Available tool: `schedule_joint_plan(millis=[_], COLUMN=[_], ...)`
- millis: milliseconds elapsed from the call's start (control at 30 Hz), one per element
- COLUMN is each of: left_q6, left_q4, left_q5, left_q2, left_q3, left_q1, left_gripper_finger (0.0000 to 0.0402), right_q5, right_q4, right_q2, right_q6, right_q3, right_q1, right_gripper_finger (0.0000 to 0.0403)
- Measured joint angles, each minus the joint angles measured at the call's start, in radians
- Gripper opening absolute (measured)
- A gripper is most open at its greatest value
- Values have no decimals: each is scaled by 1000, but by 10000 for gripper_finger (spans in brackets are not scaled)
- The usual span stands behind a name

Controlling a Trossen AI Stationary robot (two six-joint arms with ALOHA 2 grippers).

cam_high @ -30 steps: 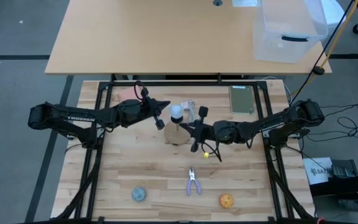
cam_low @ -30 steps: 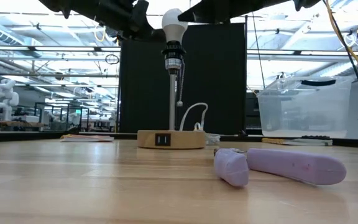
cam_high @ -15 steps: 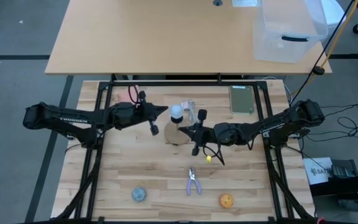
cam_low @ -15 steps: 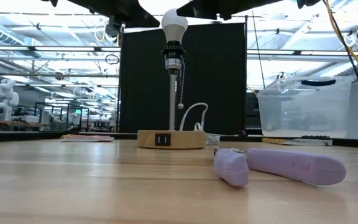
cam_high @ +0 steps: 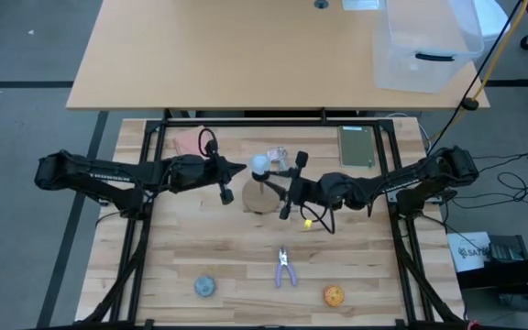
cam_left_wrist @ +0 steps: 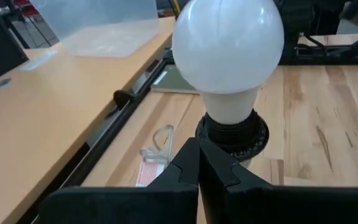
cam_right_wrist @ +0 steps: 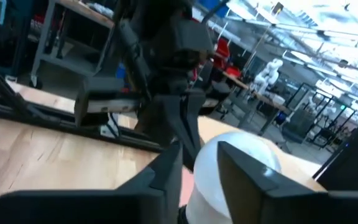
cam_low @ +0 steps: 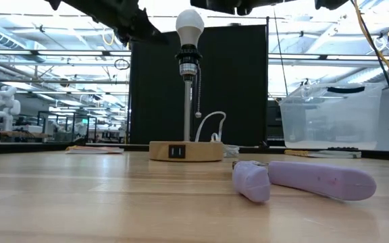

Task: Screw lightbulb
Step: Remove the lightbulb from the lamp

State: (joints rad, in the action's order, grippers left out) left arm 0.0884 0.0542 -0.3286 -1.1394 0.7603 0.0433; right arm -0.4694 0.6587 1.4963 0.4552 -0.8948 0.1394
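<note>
- Sitting upright in the black socket (cam_low: pixel 188 59) at the top of a thin lamp post, the lightbulb (cam_low: pixel 190 28) stands over the round wooden stand (cam_low: pixel 186 150) near the middle of the tabletop (cam_high: pixel 236 266), between the two arms.
- The left claw (cam_high: pixel 242 167) hangs just beside the bulb without touching it, its fingers (cam_left_wrist: pixel 199 168) pressed together on nothing.
- The right claw (cam_high: pixel 285 181) is at the bulb from the other side; its fingers (cam_right_wrist: pixel 166 163) stand slightly apart with the white dome not yet between them, and I cannot tell whether either one touches the glass.
- The bulb is likely light and rigid, a thin frosted shell that would crack under a hard squeeze.
- Its surface looks smooth and rounded, so a pinch high on the dome would tend to slide off.
- The safest hold, in my judgement, is across the widest part of the globe, with just enough pressure to turn it.
- The silvery base is hidden inside the socket, so it offers no place to grip.
- The post is slender and the stand looks unfixed, so sideways force may tip the lamp; twisting should stay in line with the post.
</note>
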Motion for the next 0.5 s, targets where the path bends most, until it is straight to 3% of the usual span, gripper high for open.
schedule_joint_plan(millis=[267,500], left_q6=[-49,-84], left_q4=[61,280], left_q5=[2,60], left_q2=[-7,-7], left_q3=[-86,-218], left_q1=[0,0], left_gripper_finger=[0,0], right_q5=[0,0], right_q4=[17,-173], right_q2=[0,-1], right_q6=[-23,-96], right_q3=[-21,-138], right_q1=[-12,-47], right_gripper_finger=[181,244])
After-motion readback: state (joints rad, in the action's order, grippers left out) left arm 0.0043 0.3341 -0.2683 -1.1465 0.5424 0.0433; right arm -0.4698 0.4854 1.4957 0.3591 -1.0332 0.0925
